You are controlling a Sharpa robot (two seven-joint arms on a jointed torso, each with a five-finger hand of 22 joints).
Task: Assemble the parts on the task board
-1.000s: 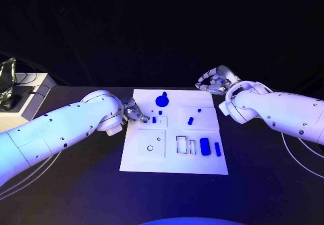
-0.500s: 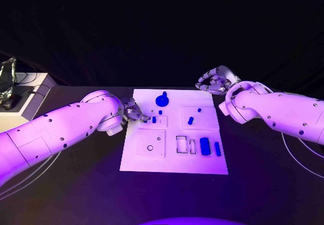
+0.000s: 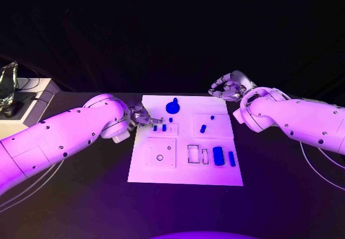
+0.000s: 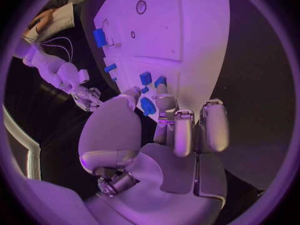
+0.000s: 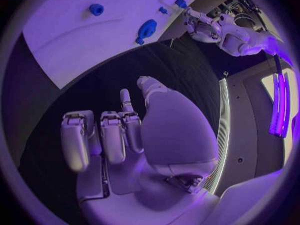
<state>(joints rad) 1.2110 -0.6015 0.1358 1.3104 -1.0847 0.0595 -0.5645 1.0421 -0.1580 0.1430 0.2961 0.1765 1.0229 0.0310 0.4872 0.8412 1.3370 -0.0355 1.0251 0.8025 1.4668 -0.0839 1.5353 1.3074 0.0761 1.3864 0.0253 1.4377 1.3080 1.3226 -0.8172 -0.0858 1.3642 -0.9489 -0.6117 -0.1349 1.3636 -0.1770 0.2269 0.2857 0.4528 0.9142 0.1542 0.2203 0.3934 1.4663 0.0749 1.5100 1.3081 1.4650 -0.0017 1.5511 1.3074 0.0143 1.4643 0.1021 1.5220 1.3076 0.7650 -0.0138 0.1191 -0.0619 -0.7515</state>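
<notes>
The white task board (image 3: 187, 174) lies mid-table. My left hand (image 3: 141, 118) hovers at its left edge, thumb and fingers apart and holding nothing. Two small blue parts (image 3: 154, 128) (image 3: 164, 127) stand just off its fingertips, a smaller peg (image 3: 170, 119) beyond them. In the left wrist view the same two parts (image 4: 145, 78) show past the hand (image 4: 169, 130). A large blue knob (image 3: 172, 106) (image 5: 147, 30) sits near the board's far edge. My right hand (image 3: 229, 87) (image 5: 125, 135) hangs off the board's far right corner, fingers curled in on nothing.
More blue parts lie on the board's right half: a piece (image 3: 203, 128), a peg (image 3: 212, 117), a thick block (image 3: 218, 155) and a slim bar (image 3: 231, 158). A black ring (image 3: 159, 157) marks the near-left panel. A white stand (image 3: 21, 107) stands at the table's far left.
My left hand has risen a little and shifted toward the board's far side, and a small blue part now shows clear of its fingertips. The right hand has not moved.
</notes>
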